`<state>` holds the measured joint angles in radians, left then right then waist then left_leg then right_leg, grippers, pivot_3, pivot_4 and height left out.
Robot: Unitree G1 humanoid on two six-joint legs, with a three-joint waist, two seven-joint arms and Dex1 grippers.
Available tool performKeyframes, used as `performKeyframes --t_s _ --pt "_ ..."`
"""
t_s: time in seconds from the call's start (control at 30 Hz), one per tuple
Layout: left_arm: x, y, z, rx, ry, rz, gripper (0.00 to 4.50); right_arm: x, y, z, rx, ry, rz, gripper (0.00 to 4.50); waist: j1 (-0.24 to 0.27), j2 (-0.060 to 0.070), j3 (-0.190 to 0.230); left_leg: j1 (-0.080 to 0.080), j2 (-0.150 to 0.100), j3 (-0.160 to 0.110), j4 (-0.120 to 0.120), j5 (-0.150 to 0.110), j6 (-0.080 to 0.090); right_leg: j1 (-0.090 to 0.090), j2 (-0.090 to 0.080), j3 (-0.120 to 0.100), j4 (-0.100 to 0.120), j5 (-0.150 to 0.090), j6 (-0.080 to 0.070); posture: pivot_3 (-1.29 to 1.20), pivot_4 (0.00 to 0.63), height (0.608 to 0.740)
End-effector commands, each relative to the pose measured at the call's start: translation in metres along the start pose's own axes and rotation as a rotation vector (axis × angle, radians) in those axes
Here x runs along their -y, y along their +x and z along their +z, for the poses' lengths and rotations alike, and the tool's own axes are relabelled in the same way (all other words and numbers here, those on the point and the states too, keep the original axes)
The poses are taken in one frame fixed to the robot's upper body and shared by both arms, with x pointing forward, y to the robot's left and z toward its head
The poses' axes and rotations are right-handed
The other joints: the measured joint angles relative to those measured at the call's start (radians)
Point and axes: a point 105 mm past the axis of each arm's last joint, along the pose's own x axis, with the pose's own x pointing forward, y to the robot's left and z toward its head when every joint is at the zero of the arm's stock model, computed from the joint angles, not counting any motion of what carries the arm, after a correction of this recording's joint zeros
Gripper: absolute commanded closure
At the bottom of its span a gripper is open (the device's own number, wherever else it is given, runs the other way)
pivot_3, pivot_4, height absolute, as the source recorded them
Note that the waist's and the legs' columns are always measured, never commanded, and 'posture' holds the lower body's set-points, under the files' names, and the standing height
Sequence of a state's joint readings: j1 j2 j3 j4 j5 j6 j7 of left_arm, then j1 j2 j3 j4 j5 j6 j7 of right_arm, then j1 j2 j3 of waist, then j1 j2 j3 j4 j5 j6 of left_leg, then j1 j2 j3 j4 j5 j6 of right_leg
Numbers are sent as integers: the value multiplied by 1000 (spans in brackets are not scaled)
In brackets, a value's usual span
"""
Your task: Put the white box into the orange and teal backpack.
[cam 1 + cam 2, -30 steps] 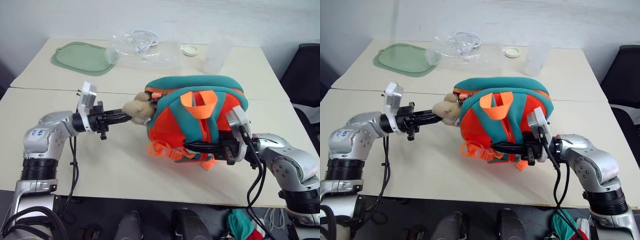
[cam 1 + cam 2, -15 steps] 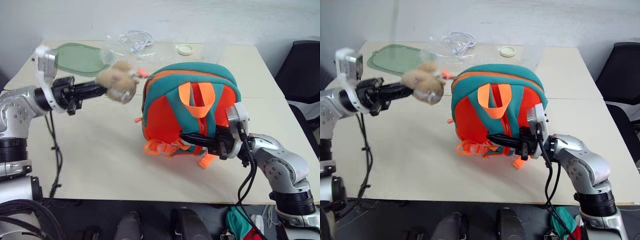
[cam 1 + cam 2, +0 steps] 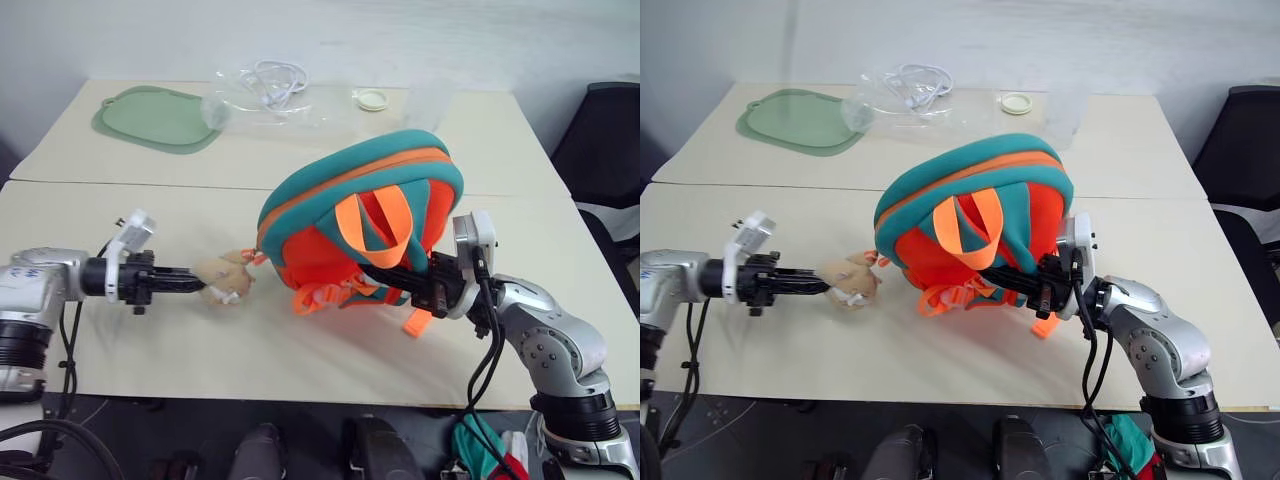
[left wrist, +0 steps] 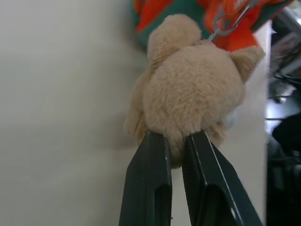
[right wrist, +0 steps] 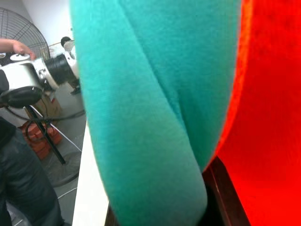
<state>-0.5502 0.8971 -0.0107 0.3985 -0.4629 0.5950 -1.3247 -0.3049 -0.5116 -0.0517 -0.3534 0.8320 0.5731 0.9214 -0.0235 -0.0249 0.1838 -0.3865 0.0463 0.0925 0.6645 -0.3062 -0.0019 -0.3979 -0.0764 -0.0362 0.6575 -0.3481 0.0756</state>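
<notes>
The orange and teal backpack (image 3: pixel 360 215) stands tilted in the middle of the near table, its top leaning left. Its tan plush bear head (image 3: pixel 224 279) hangs by a short chain at its left side, low over the table. My left gripper (image 3: pixel 200 284) is shut on the bear; the left wrist view shows both fingers pinching the plush (image 4: pixel 193 89). My right gripper (image 3: pixel 375 272) reaches in from the right and is shut on a teal strap (image 5: pixel 141 117) on the backpack's orange back. The white box is out of view.
On the far table lie a pale green mat (image 3: pixel 157 118), a clear plastic bag with white cable (image 3: pixel 270 95), a small white lid (image 3: pixel 373 98) and a clear cup (image 3: pixel 430 100). A black chair (image 3: pixel 610 130) stands at the right. A person (image 5: pixel 19 179) stands off to the side of the table.
My left gripper has come down and to the left with the bear, from raised height to just above the table. The backpack has tipped over to the left. The right gripper kept its hold.
</notes>
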Motion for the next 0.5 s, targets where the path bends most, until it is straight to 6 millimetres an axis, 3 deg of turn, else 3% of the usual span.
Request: performKeyframes --t_s 0.03,0.17,0.27,0.33,0.37,0.5 --pt "-3 4 -2 -8 81 50 4355 -4 -2 9 36 -44 10 4487 -1 0 0 0 0 0 0 0 0 0 0 0 0 0 0 0 150 740" --pt "2 19 7 101 218 59 4355 -4 -3 9 33 -44 10 4487 -5 -1 0 -1 0 0 0 0 0 0 0 0 2 0 0 0 150 740" --pt "10 20 15 162 222 41 4355 -3 -2 8 20 -33 -2 4487 -6 -1 0 -1 0 0 0 0 0 0 0 0 2 0 0 0 150 740" --pt "14 12 16 156 233 58 3714 -4 -1 9 12 2 1 4487 -6 -1 0 -1 0 0 0 0 0 0 0 0 2 0 0 0 150 740" --pt "17 6 15 146 236 63 3466 -7 -1 11 5 -12 20 3738 -7 -1 0 -1 0 0 0 0 0 0 0 0 2 0 0 0 150 740" --pt "18 -27 9 99 260 144 2194 -6 -13 23 -26 -140 -28 2409 -6 0 0 -1 0 0 -1 0 0 0 0 0 1 0 0 0 150 740"
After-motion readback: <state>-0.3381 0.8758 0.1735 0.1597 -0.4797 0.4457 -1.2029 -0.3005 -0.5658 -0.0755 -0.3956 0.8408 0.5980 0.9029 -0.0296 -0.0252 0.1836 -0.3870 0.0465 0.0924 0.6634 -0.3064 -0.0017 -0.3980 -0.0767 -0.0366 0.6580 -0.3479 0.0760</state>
